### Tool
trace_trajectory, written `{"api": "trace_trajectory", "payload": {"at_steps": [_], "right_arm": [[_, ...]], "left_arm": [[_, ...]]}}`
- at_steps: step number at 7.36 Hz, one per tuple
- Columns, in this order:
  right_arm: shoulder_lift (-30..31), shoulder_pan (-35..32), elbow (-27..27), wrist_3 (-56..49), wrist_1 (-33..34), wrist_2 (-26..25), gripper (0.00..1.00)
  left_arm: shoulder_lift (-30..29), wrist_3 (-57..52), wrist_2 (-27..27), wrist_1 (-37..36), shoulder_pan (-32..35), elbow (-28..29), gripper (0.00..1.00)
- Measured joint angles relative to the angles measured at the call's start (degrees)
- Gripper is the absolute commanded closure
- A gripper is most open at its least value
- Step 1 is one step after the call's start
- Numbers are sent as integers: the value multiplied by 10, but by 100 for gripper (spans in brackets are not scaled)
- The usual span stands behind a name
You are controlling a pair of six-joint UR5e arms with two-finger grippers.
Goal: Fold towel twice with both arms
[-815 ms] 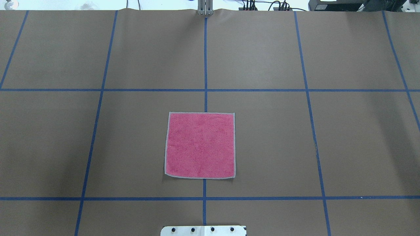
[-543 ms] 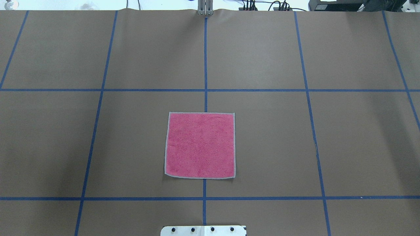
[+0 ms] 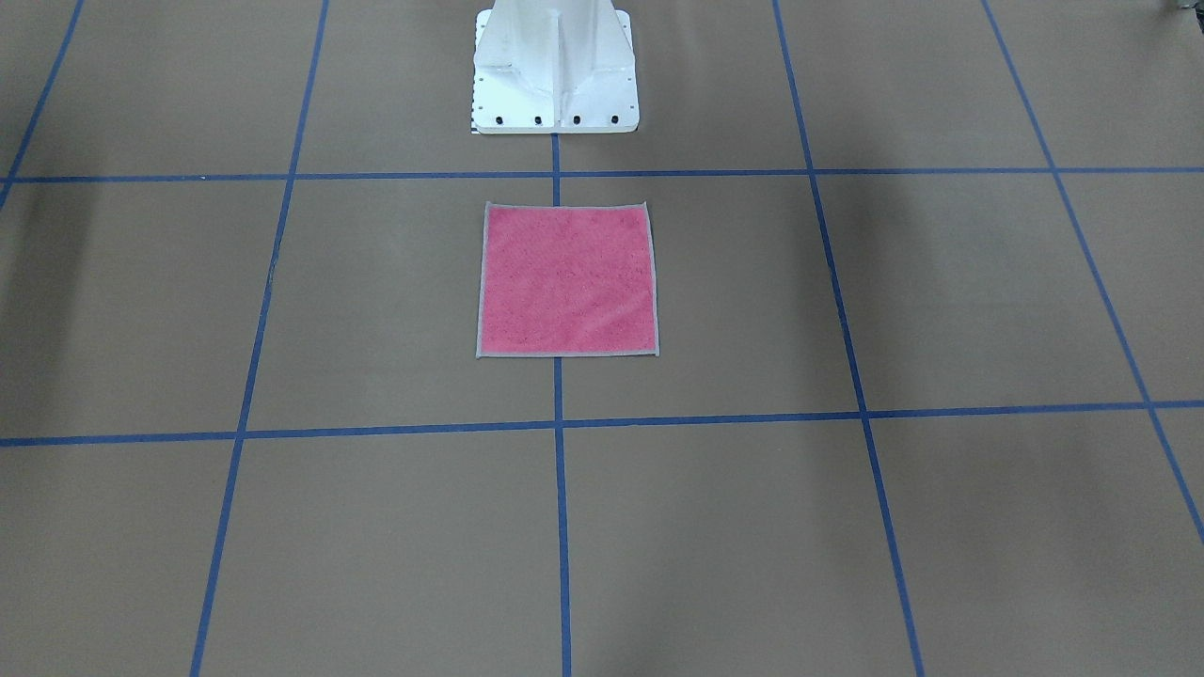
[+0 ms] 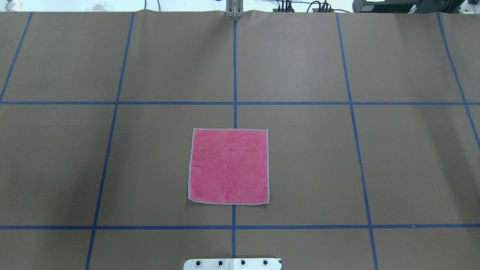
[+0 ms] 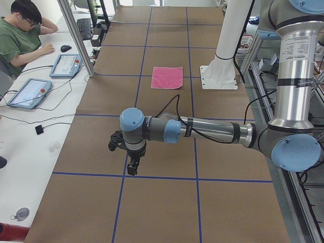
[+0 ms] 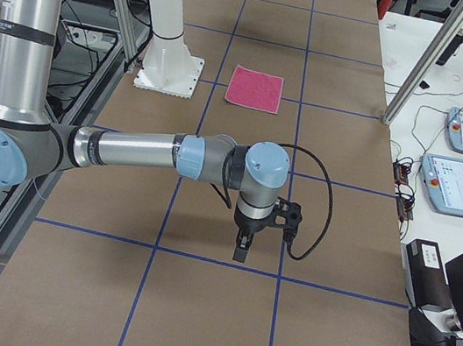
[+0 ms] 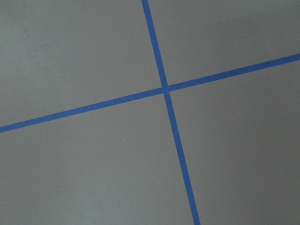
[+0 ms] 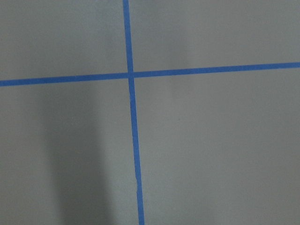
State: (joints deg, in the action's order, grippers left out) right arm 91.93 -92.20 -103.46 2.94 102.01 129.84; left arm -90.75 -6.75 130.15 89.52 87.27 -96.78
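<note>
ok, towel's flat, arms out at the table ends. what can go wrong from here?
The towel lies flush on the brown paper: a pinch may miss its thin edging or snag paper.
It is small and near the white pedestal: left gripper and right gripper must converge tightly and could crowd each other.

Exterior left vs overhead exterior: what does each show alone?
Only exterior left: the silver-grey tubular left arm with blue joint caps, its black left gripper hanging above the brown table well away from the pink square terry towel, plus a seated person. Only overhead exterior: the towel's light grey edging; no arm in frame. Both: the towel flat and unfolded, the white pedestal base, blue tape lines.
</note>
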Motion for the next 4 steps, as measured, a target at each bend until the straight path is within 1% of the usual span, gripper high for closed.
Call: {"api": "trace_trajectory", "payload": {"at_steps": [1,2,4], "right_arm": [[-30,13,10,35,1,0,1],[-67,35,22,82,1,0,1],[-123,90,27,167,-11,2,1]], "left_arm": [[-34,52,1,-1,-8,5,0],[-72,130,3,2,-29,9,0],[-111,250,4,30,-108,-9,0]]}}
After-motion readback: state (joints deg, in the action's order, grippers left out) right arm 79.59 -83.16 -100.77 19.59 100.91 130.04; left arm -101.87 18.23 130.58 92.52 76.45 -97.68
